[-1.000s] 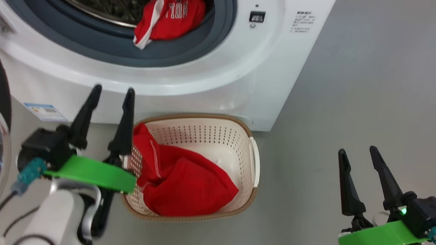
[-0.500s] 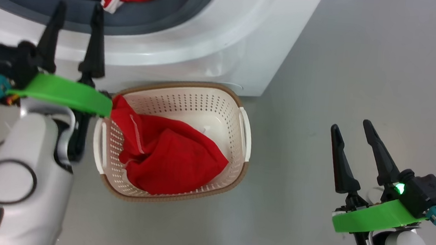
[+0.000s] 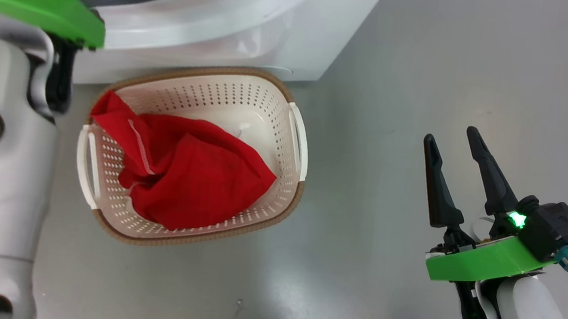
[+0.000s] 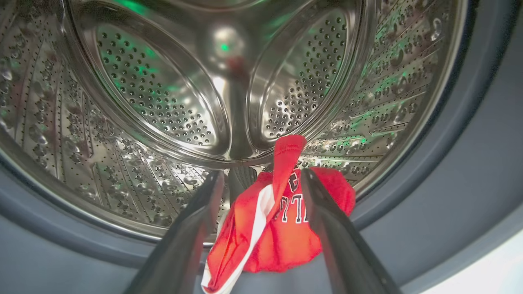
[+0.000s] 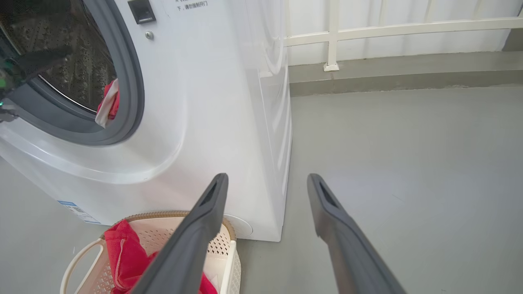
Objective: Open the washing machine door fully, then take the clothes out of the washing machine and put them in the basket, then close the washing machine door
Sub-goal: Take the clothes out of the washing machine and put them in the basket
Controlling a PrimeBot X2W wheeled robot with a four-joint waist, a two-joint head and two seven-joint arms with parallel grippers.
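Looking into the perforated steel drum [image 4: 155, 90] from my left wrist, my left gripper [image 4: 262, 173] is open. Its two fingers flank a red garment with white trim and lettering [image 4: 282, 241] that hangs over the grey gasket [image 4: 449, 183]; whether they touch it I cannot tell. The cream basket [image 3: 204, 70] stands on the floor against the white washing machine [image 3: 224, 15] and holds another red garment [image 3: 185, 171]. My right gripper [image 3: 450, 135] hovers open and empty over the floor, right of the basket. The door is out of view.
My pale left forearm [image 3: 1, 155] rises along the basket's left side. In the right wrist view a white railing [image 5: 367, 30] and a low kerb run behind the machine [image 5: 212, 122]. Grey floor [image 3: 426, 64] spreads to the machine's right.
My left gripper has moved forward and slightly down into the drum opening. The head camera has tilted down, shifting the whole picture. The right gripper has moved down a little.
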